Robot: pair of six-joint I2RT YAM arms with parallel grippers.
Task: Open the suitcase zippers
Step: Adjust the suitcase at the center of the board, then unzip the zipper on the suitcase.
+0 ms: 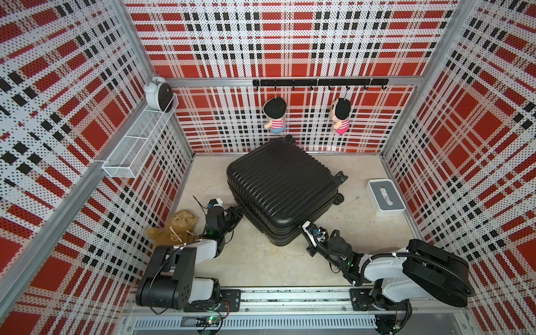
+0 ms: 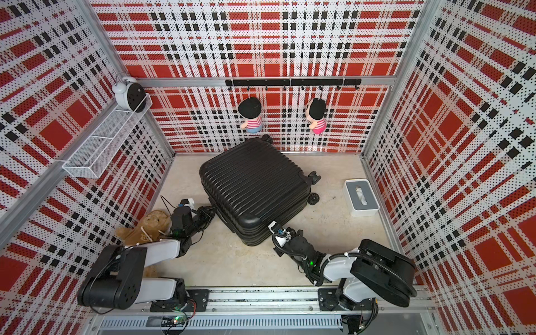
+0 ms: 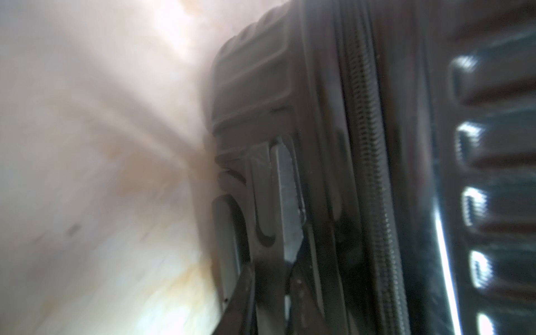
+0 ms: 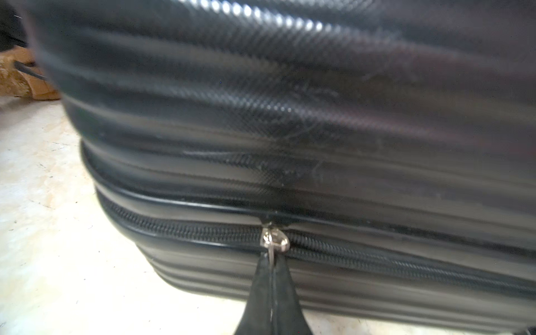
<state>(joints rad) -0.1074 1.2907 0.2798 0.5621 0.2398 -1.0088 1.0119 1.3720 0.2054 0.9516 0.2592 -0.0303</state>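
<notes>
Two arms of mine close in on the suitcase point(image 1: 280, 188). It lies flat on its broad ribbed side in the middle of the beige floor point(image 1: 261, 261) in both top views, so the seam between its shells runs round where my fingers can reach it from the side. The white-and-grey box point(image 1: 385, 197) at right and the brown plush toy point(image 1: 174, 229) at lower left sit apart from the case, clear of the work. My left gripper point(image 1: 237, 210) meets the case's left side, and my right gripper point(image 1: 302, 225) meets the corner nearest the bottom of the frame. I judge this split lets each hand run one slider its own way round. In the right wrist view the zippers point(image 4: 391, 261) cross the lower half of the frame as a black track, teeth looking meshed left of the silver slider point(image 4: 275, 239) and parted right of it. My right jaws are clenched flat on the thin pull point(image 4: 270, 255) hanging from it, at bottom centre. In the blurred left wrist view my left jaws look pinched on the lower tip of a grey pull tab point(image 3: 288, 203), just left of the track. Only the stretch right of that slider looks parted, so the pulling is not yet done.
</notes>
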